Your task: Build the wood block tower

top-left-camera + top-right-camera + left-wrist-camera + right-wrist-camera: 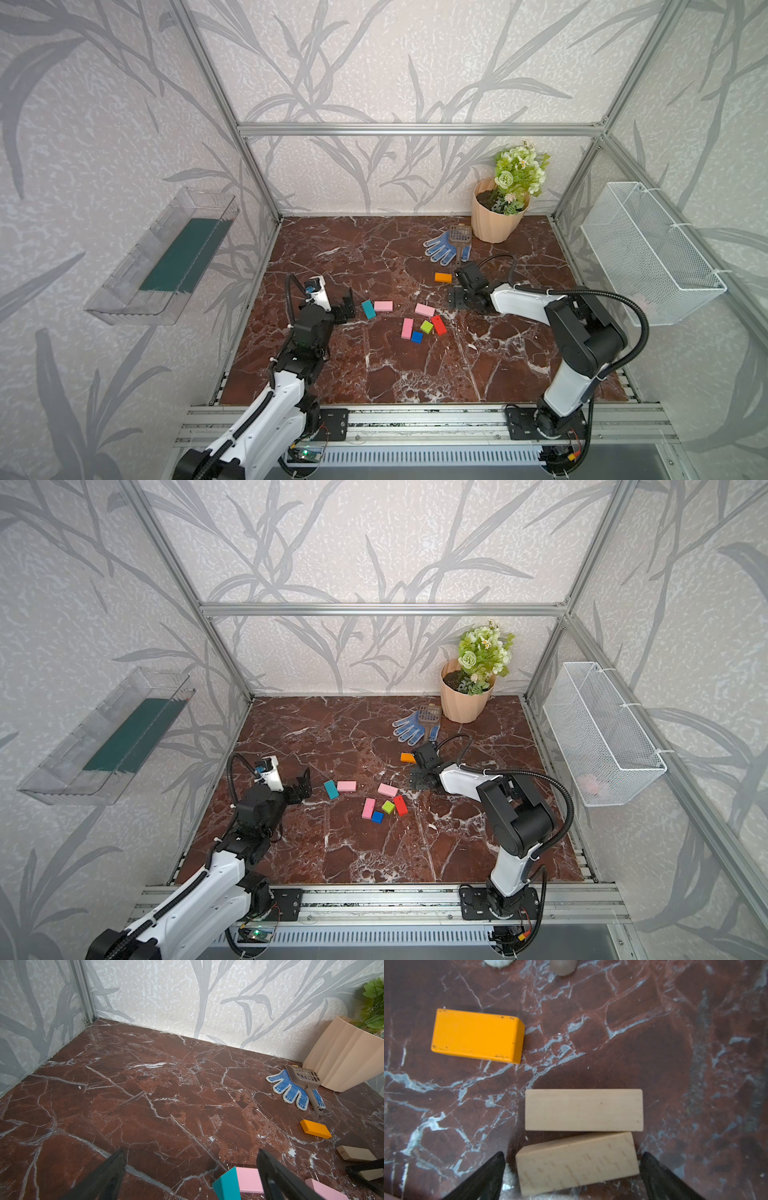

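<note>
Pointing down and low, the right gripper is straddling a matte, grainy tan block near the glossy orange block, jaws parted and not touching it. The left gripper is hovering spread wide, holding nothing, well apart from the orange block.

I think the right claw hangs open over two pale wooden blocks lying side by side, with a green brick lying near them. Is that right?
Not quite. The brick near them is orange, not green; the right wrist view shows it plainly. The rest holds: the right claw hangs open over the two pale blocks, which lie side by side.
</note>
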